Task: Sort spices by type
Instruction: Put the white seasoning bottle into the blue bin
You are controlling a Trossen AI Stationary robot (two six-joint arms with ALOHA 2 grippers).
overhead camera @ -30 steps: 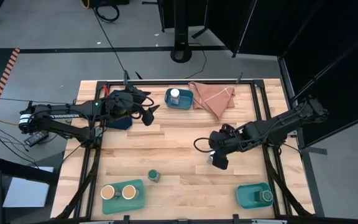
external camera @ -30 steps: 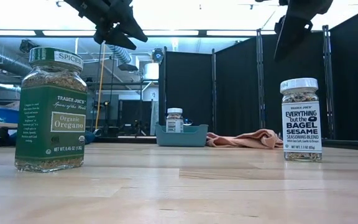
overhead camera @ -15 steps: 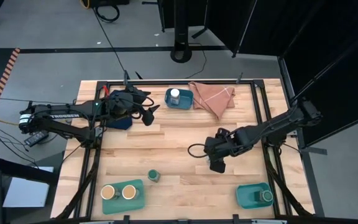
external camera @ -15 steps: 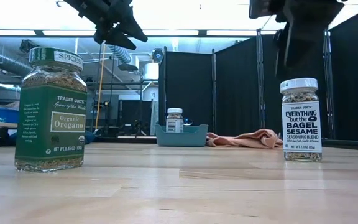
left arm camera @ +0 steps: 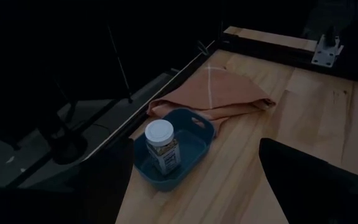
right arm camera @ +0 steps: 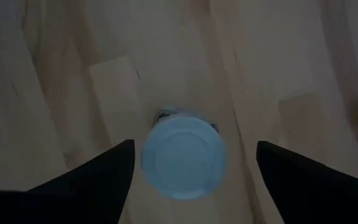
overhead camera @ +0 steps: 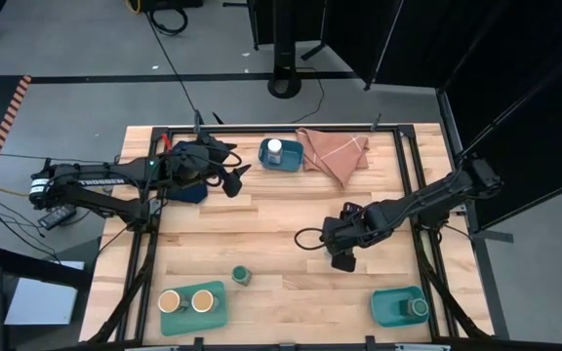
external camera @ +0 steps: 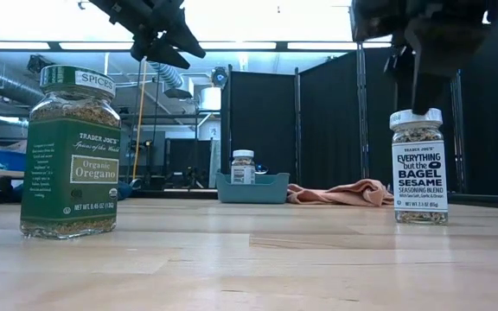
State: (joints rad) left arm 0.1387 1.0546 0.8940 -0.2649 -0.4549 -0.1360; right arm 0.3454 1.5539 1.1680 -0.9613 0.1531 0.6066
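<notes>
A white-lidded jar (external camera: 418, 164) stands upright on its base mid-table; the right wrist view looks down on its lid (right arm camera: 183, 155). My right gripper (right arm camera: 191, 171) hangs open just above it, a finger on either side of the lid, touching nothing; in the high view the gripper (overhead camera: 342, 255) hides the jar. A second white-lidded jar (overhead camera: 275, 149) stands in the blue tray (overhead camera: 289, 164). One green-lidded jar (overhead camera: 241, 276) stands alone on the table, another (overhead camera: 418, 307) in the right teal tray (overhead camera: 390, 307). Two tan-lidded jars (overhead camera: 185, 301) sit in the left teal tray (overhead camera: 213, 314). My left gripper (overhead camera: 233, 174) waits open, raised near the far left.
A folded orange cloth (overhead camera: 335, 151) lies by the far edge beside the blue tray. A dark blue cloth (overhead camera: 189, 192) lies under the left arm. Bare wood spans the table's middle between the trays.
My right gripper has come almost straight down over the white-lidded jar, so its open fingers now stand at the lid's level. The jar has stayed where it was.
</notes>
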